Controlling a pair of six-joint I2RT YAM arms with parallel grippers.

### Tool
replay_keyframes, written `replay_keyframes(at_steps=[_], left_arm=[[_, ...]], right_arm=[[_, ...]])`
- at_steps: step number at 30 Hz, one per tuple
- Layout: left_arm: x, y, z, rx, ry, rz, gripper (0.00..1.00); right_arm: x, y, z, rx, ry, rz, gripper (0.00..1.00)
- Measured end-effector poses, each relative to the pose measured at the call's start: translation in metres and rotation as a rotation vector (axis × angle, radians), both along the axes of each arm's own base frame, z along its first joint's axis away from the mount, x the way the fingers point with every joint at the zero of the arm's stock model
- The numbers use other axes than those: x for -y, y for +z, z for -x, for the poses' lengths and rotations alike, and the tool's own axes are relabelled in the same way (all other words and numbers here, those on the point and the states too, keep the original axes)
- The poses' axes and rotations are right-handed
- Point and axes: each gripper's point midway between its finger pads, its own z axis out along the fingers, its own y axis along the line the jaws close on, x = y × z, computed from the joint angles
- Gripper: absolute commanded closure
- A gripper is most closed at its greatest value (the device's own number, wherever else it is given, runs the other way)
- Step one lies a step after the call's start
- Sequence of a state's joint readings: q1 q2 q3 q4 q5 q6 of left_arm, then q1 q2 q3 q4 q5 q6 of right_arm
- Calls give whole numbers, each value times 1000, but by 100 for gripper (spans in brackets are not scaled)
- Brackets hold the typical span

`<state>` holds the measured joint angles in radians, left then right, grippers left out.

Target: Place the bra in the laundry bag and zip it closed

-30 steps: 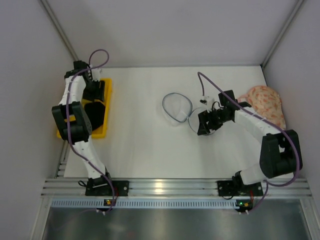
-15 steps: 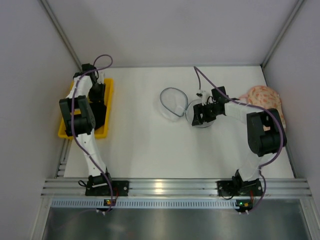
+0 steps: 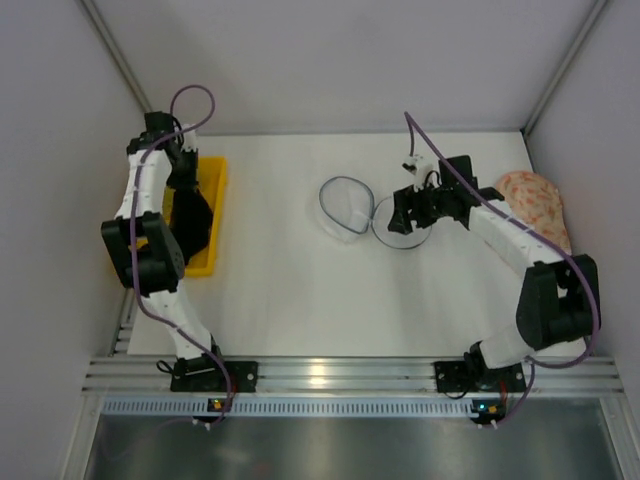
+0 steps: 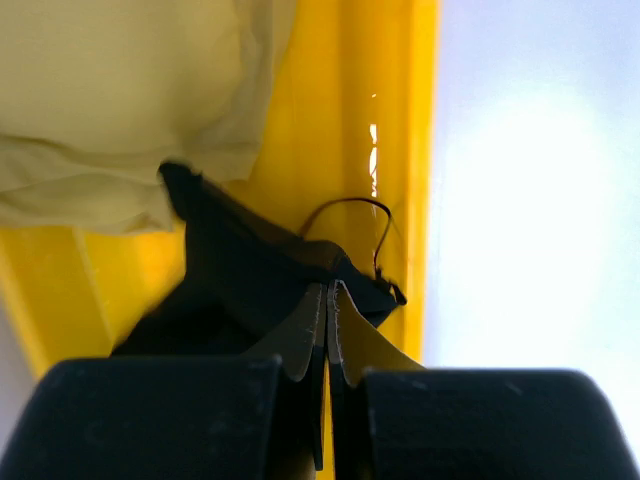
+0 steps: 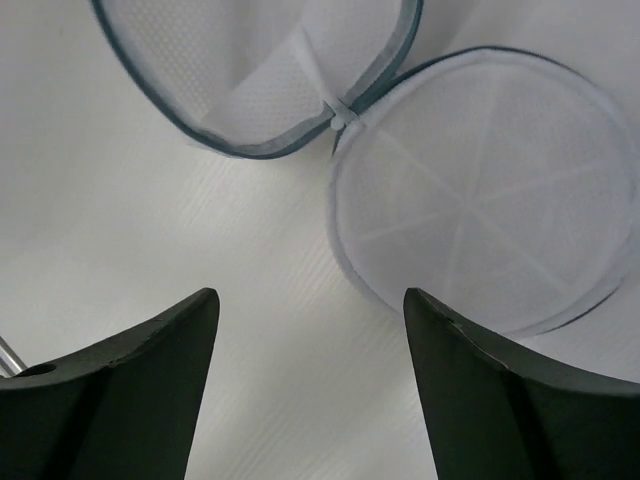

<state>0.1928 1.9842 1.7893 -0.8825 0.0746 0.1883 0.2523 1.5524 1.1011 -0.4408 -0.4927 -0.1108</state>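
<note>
I log the left gripper (image 4: pixel 328 300), jaws pinching the black bra (image 4: pixel 240 270) over the yellow tray (image 4: pixel 335 120). I log the right gripper (image 5: pixel 308 300), jaws spread, above the laundry bag (image 5: pixel 480 190), which lies open on the bench (image 5: pixel 140 240).

Tray (image 3: pixel 214 200) at my left, laundry bag (image 3: pixel 345 205) in the middle, one bra at the far right.
On the table (image 3: pixel 280 300) I have the tray against the left edge. The bra (image 4: pixel 250 275) sits in it next to a second bra (image 4: pixel 120 100), and my left gripper (image 4: pixel 328 292) is over the tray with its tips in the bra. The bag lies mid-table, its two halves side by side and joined, with my right gripper (image 5: pixel 308 300) above the right half. A third bra (image 3: pixel 535 200) lies just right of that arm.
</note>
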Motion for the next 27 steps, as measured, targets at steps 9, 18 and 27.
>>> replay_keyframes(at_steps=[9, 18, 27], left_arm=[[48, 171, 56, 425, -152, 68, 100], [168, 269, 150, 688, -576, 324, 100], [297, 216, 234, 373, -935, 674, 100]], right_arm=[[5, 74, 20, 143, 44, -68, 22], [26, 88, 24, 101, 10, -115, 22], [44, 97, 33, 98, -13, -131, 23]])
